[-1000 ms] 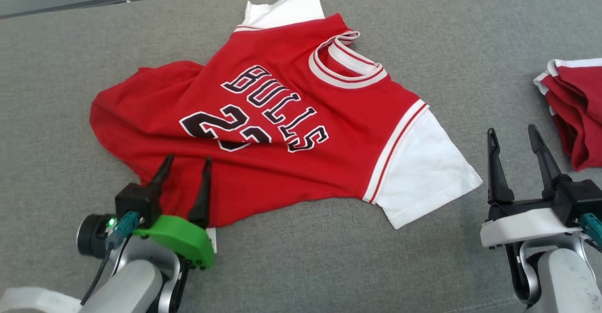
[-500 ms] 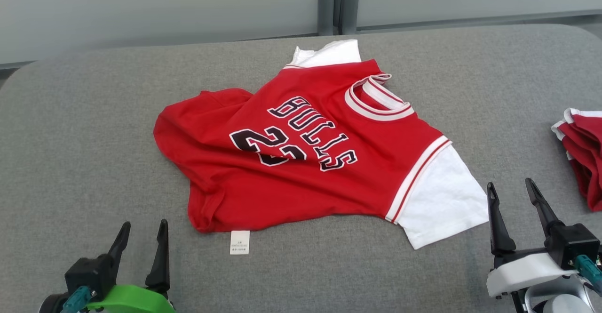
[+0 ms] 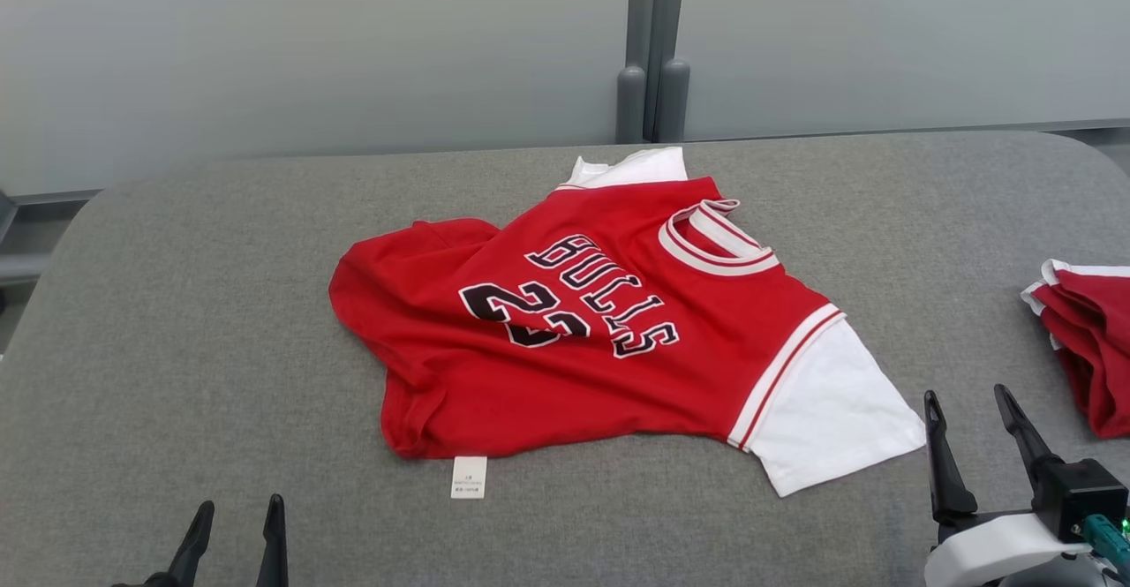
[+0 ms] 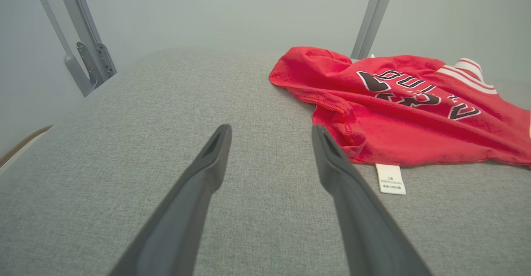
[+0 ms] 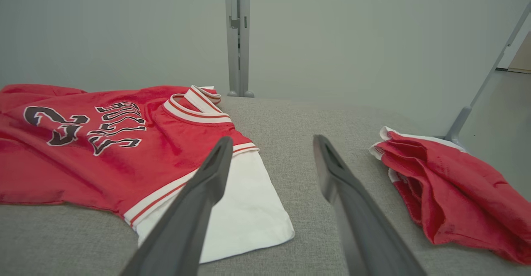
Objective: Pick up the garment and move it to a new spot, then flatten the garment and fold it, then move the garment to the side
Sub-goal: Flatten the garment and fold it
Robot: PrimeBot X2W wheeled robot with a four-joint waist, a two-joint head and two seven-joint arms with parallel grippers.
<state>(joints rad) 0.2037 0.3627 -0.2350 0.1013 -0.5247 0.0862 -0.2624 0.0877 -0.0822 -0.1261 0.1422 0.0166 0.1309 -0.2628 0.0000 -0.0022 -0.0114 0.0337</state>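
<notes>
1. The left tool (image 3: 240, 503) sits nearest, at the lower left. Its two long, dark, matte fingers taper to narrow tips and stand apart with nothing between them, over bare grey cloth.
2. The right tool (image 3: 965, 393) is at the lower right. Its slim dark fingers are likewise spread and empty, and they rise from a black block on a smooth, pale housing. Their tips are near the white sleeve's outer edge but clear of it.
3. The bench (image 3: 177, 349) is padded and covered in a coarse grey weave, with rounded far corners.
4. A small white rectangular care label (image 3: 469, 477) with tiny print lies flat on the weave, poking out from the near hem.
5. The garment (image 3: 565, 366), a soft red jersey, lies face up in the middle of the bench. It is turned so the collar points far right and the hem left.
   - Black, white-edged block letters read "BULLS" over a number.
   - The ribbed collar (image 3: 717, 247) is white with a red stripe.
   - The near sleeve (image 3: 830, 419) is plain white, spread flat in a rough trapezoid, with a red-and-white band at its seam.
   - The near-left hem corner is rumpled and rolled under.
6. A second garment (image 3: 1090, 349), red with white trim, is bunched in loose folds at the right edge, well apart from the jersey.
7. Beyond the bench stand smooth pale grey wall panels (image 3: 309, 48), joined by grey metal posts (image 3: 651, 84) with rounded feet.
</notes>
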